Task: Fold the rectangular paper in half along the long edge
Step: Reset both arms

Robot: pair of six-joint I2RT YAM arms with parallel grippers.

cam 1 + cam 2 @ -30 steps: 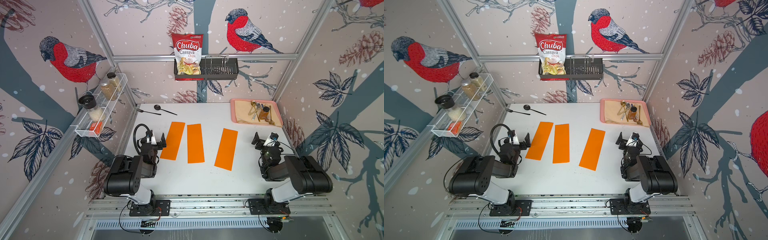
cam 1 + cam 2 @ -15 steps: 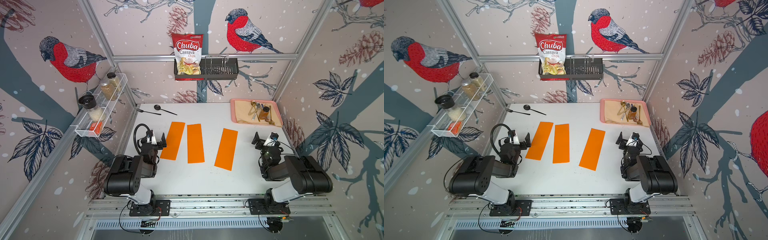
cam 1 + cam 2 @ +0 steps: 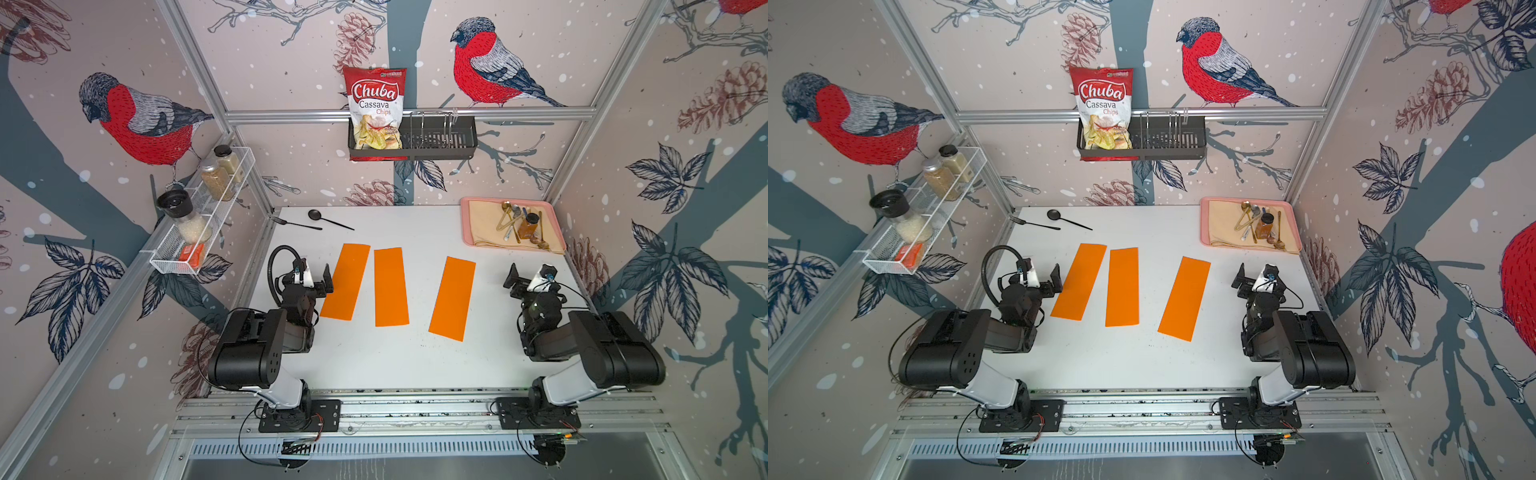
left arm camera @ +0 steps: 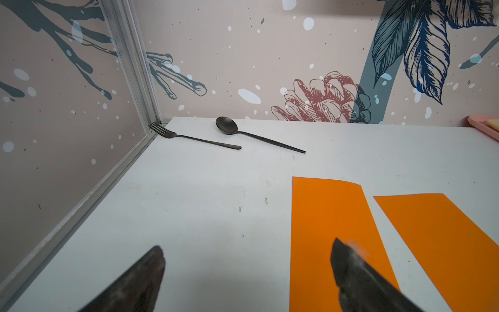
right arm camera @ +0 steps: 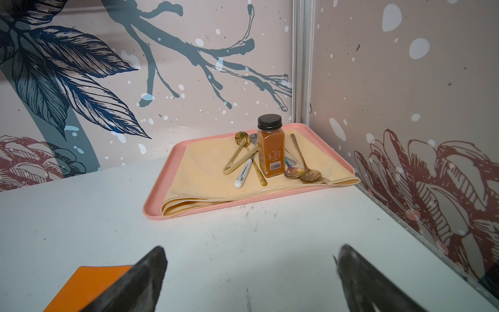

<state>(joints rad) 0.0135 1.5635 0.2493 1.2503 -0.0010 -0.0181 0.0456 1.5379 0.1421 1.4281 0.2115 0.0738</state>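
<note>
Left gripper (image 4: 248,250) and right gripper (image 5: 249,248) hang released; pinching the flat orange paper (image 3: 345,281) nearest the desk's (image 3: 374,365) left edge could skid it.

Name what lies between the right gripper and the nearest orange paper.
Nothing: in both top views, only bare white table separates the right gripper from the rightmost orange paper.

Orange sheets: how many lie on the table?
3: left sheet by the left gripper, middle sheet next to it, right sheet apart, nearer the right gripper. None looks hidden.
</note>
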